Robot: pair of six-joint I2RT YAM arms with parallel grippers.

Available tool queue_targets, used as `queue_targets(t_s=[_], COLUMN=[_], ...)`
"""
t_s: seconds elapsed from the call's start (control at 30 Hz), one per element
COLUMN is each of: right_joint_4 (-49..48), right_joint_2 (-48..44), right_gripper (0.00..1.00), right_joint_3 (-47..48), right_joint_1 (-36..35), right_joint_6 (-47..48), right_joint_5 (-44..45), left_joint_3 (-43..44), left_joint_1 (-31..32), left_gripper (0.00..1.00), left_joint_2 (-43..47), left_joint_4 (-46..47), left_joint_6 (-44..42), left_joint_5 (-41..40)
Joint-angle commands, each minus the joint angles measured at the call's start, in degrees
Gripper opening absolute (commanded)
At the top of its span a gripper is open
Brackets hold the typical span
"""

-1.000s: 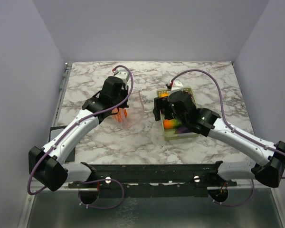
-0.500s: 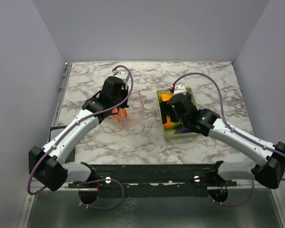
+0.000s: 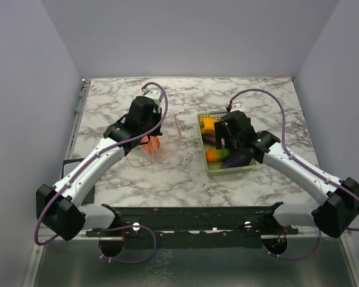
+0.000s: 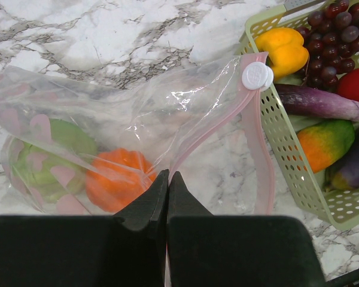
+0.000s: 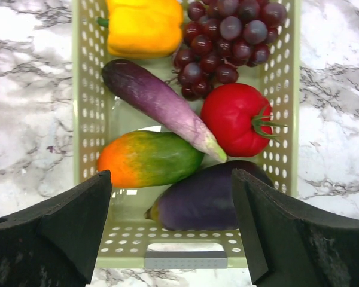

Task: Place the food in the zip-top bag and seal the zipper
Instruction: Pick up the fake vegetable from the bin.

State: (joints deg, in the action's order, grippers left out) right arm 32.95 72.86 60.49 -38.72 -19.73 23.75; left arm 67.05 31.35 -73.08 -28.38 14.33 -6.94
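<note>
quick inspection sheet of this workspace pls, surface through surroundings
surface: marble table, no spills seen
job's things: zip-top bag holds orange piece and green piece; zipper unsealed; yellow pepper, grapes, tomato, long eggplant, dark eggplant, orange-green fruit in basket
clutter: flat black-and-grey object at the table's left edge
grippers: left hand shut on the bag's mouth; right hand open above the basket
cables: purple cables looping, no snag seen
surroundings: plain walls; black rail at near edge

A: The top camera sits high at the near edge, looking down over the whole marble table (image 3: pixel 107 101).
B: And the 2 wrist cameras?
A: Close, facing down. Left sees the zip-top bag (image 4: pixel 107 107) and the side of the basket (image 4: pixel 285 146); right looks straight into that basket.
</note>
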Motion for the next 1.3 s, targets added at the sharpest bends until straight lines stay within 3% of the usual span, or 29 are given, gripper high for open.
queue_targets(t_s=[0.0,0.5,1.27], right_joint_4=[1.45,-3.24,-7.22], right_joint_2=[0.53,6.65,18.83], right_gripper=[0.85,0.74,0.71], right_joint_3=[-1.17,-1.40,3.10], right_joint_1=[2.59,11.45,13.95], right_joint_6=[1.00,1.07,-0.36], right_joint_5=[-1.29,-3.50,-0.19], left_joint_3=[-0.77,-0.69,-0.69], left_joint_1=[-0.07,-0.09,0.01], left_gripper=[0.00,0.00,0.00], left_joint_2=[0.48,0.83,1.10], left_joint_4=[0.70,0.71,0.70], left_joint_6=[0.34,0.39,0.38], left_joint_5=[-0.03,0.27,0.35])
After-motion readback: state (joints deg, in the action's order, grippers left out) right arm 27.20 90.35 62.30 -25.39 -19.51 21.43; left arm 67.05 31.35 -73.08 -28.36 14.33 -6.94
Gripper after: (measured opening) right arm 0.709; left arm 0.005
